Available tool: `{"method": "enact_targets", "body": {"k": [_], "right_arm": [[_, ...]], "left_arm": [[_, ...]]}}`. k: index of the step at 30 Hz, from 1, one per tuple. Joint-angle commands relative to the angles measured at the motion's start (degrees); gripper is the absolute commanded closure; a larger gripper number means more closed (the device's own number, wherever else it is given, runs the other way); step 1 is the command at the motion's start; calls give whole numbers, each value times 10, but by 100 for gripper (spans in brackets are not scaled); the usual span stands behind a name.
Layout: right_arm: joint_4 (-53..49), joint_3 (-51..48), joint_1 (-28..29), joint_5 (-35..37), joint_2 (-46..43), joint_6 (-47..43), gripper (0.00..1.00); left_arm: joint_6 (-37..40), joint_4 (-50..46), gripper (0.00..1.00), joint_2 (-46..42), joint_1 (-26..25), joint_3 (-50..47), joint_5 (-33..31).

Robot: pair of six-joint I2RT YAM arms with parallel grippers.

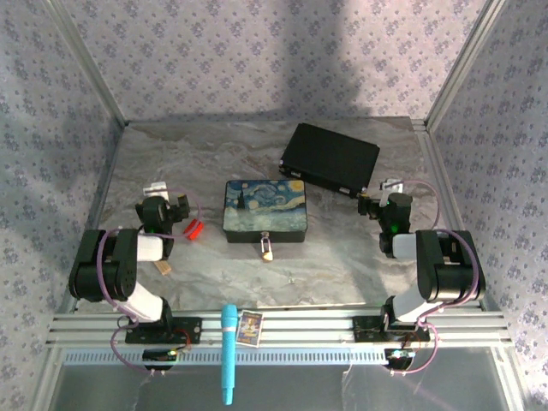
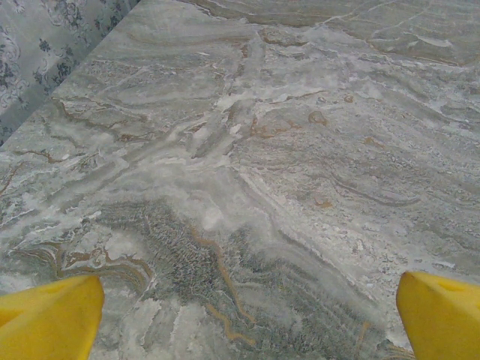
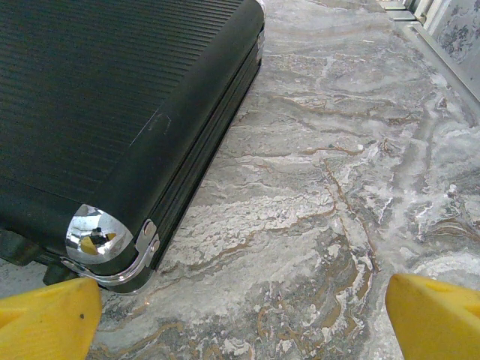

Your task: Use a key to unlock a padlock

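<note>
Overhead, padlock lies on the table touching the 6 o'clock edge of the painted box, near table centre, shackle toward the box. Red object at the box's 9 o'clock, apart from it. Black case at the box's 1 o'clock, set askew, a strip of bare marble between them.

Left tool: jaws wide, nothing between them. Bare marble runs from 12 to 3 o'clock ahead of it; papered wall closes in at 10 o'clock.

Right tool: jaws wide, holding nothing. Chromed corner of the case sits at its 10 o'clock, near the left fingertip but apart from it. Open table from 12 to 3 o'clock, ending at the frame rail at 1 o'clock.

Padlock well apart from both tools.
</note>
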Motion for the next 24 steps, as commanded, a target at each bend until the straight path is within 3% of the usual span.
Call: {"method": "enact_targets", "body": {"k": [1,14,17,22,24], "right_arm": [[11,5,0,6,0,-3,1],[11,4,-1,0,-3,-2,1],[-28,16,-3,-12,-26,-3,1],[-84,10,3,8,-112,-4,1],[-160,30,7,19,-167,19,1]], "left_arm": [[7,17,0,-5,0,12,8],[7,17,0,-4,-1,12,8],[7,12,0,-10,0,12,10],[27,-72,0,-118,-34,10,-37],[-4,-149,0,-173,-36,26,-49]]}}
